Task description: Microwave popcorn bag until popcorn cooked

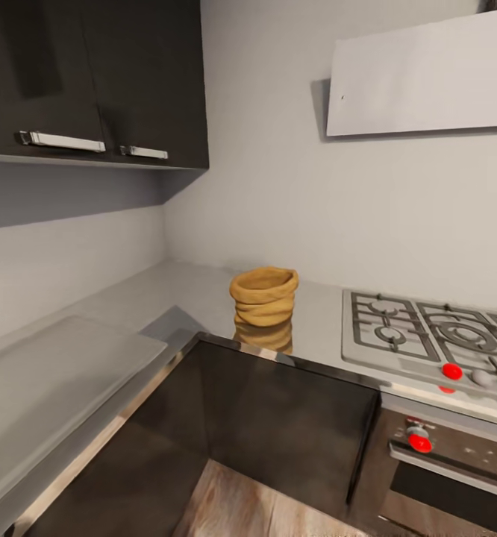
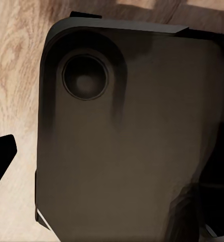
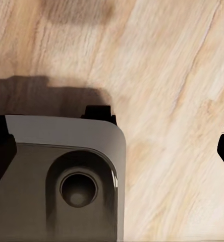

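The small tan-brown burlap popcorn bag [image 1: 263, 297], wrinkled rim rolled and round mouth up, stands upright on the smooth grey reflective countertop [image 1: 181, 298], near its front edge in the corner, mirrored in the surface. Beside it, on the robot's right, lies the grey gas hob with red knobs [image 1: 435, 335]; dark wall cabinets with pale handles [image 1: 92, 82] hang above to the left, dark cabinet fronts [image 1: 286, 425] below. The bag sits ahead, roughly centred, so neither arm looks clearly nearer. Both wrist views look down on the robot's dark base [image 2: 127, 146] over the pale wooden floor [image 3: 177, 101]. Whether either arm's jaws are open I cannot tell.
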### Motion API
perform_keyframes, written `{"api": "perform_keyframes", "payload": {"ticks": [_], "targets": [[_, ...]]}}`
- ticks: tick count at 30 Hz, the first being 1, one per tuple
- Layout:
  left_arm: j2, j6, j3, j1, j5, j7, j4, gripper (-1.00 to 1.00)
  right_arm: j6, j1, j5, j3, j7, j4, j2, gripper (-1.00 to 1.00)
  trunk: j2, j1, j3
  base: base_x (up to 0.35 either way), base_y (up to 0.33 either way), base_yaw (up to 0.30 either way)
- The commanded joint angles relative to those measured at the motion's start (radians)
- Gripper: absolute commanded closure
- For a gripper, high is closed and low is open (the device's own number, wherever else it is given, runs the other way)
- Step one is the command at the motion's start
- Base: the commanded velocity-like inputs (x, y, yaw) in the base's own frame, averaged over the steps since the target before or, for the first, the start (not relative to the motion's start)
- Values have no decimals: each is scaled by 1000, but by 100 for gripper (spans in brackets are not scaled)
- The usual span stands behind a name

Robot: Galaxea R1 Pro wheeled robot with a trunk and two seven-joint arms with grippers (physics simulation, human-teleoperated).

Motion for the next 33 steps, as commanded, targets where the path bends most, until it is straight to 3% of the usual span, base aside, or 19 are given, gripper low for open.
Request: {"api": "perform_keyframes", "payload": {"ticks": [1,16,33], "targets": [[0,-1,8,0,6,-5,0,-100,-5,-1,4,-8,1,3,-1,-100,-1,0,-1,0,31,-130],[-1,-1,8,0,6,-5,0,-100,-3,-1,4,-8,1,3,-4,-100,-1,0,-1,0,174,-14],[0,-1,5,0,4,-5,0,-100,-1,-1,4,-8,1,3,-6,-100,-1,0,-1,25,10,0]]}}
